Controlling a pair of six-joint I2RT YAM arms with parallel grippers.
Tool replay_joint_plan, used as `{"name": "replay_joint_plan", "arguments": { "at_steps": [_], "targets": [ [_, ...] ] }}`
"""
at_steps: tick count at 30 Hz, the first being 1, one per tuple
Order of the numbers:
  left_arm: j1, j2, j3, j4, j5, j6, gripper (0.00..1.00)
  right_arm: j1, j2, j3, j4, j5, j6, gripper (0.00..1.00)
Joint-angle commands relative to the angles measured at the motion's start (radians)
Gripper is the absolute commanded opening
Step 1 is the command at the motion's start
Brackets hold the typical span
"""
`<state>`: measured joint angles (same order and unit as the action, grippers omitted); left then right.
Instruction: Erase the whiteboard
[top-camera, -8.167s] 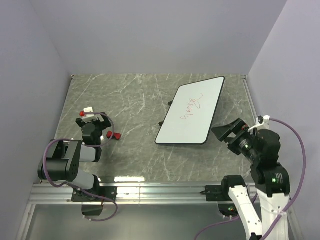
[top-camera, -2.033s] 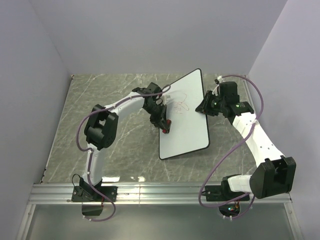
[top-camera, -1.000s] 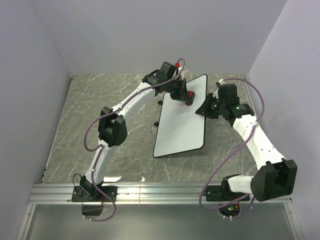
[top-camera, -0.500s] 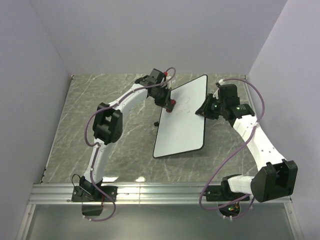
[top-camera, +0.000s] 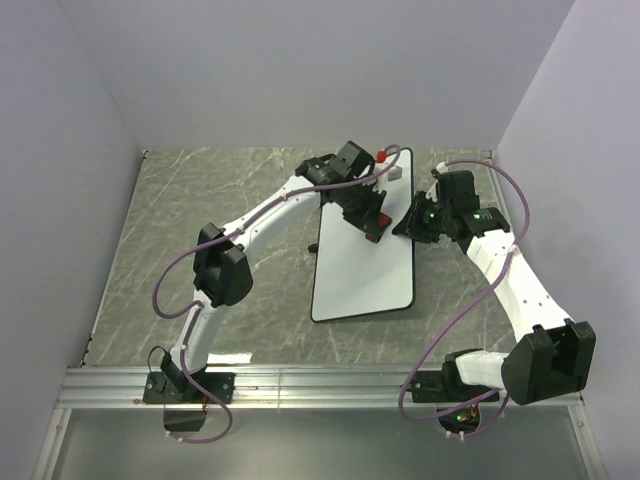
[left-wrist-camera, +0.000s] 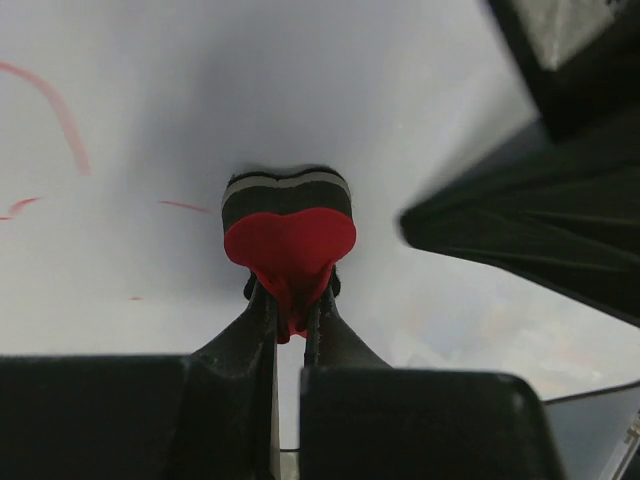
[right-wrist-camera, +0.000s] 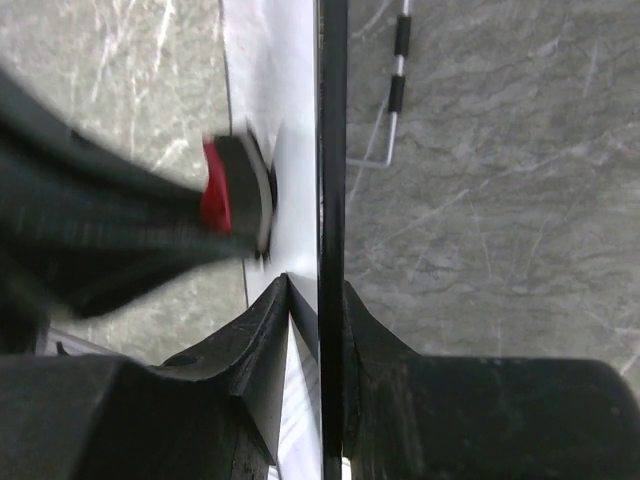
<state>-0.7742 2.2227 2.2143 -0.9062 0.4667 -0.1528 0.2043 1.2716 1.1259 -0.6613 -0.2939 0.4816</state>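
The whiteboard (top-camera: 365, 275) lies tilted on the table, its lower part wiped white. My left gripper (top-camera: 375, 225) is shut on the small red eraser (top-camera: 374, 227) and presses it on the board's upper right part. In the left wrist view the eraser (left-wrist-camera: 288, 235) sits felt-down on the whiteboard (left-wrist-camera: 200, 80), with faint red strokes (left-wrist-camera: 65, 120) remaining to its left. My right gripper (top-camera: 413, 222) is shut on the board's right edge. In the right wrist view the black frame (right-wrist-camera: 332, 150) runs between that gripper's (right-wrist-camera: 318, 295) fingers, and the eraser (right-wrist-camera: 225, 200) shows close by.
The grey marbled table (top-camera: 176, 254) carries the board. A thin wire foot (right-wrist-camera: 398, 80) shows under the board, and a small black foot (top-camera: 316, 247) sticks out at its left edge. Purple walls close in three sides; a metal rail (top-camera: 300, 380) runs along the near edge.
My left gripper has swept the eraser from the board's upper left across to its upper right, near the right gripper. The board has swung slightly. The right gripper stays on the edge.
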Motion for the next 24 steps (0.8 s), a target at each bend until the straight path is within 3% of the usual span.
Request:
{"name": "replay_joint_plan", "arguments": {
  "at_steps": [1, 8, 16, 24],
  "targets": [
    [-0.122, 0.067, -0.005, 0.003, 0.161, -0.031, 0.00, 0.089, 0.045, -0.020, -0.041, -0.162, -0.107, 0.00],
    [-0.019, 0.159, -0.033, -0.019, 0.047, -0.113, 0.00, 0.089, 0.028, -0.018, -0.057, -0.152, -0.112, 0.00],
    [0.104, 0.269, -0.057, -0.042, -0.101, -0.099, 0.00, 0.090, 0.003, -0.026, -0.087, -0.131, -0.124, 0.00],
    [0.115, 0.266, -0.039, -0.013, -0.074, -0.114, 0.00, 0.089, -0.002, -0.035, -0.087, -0.129, -0.124, 0.00]
  ]
}}
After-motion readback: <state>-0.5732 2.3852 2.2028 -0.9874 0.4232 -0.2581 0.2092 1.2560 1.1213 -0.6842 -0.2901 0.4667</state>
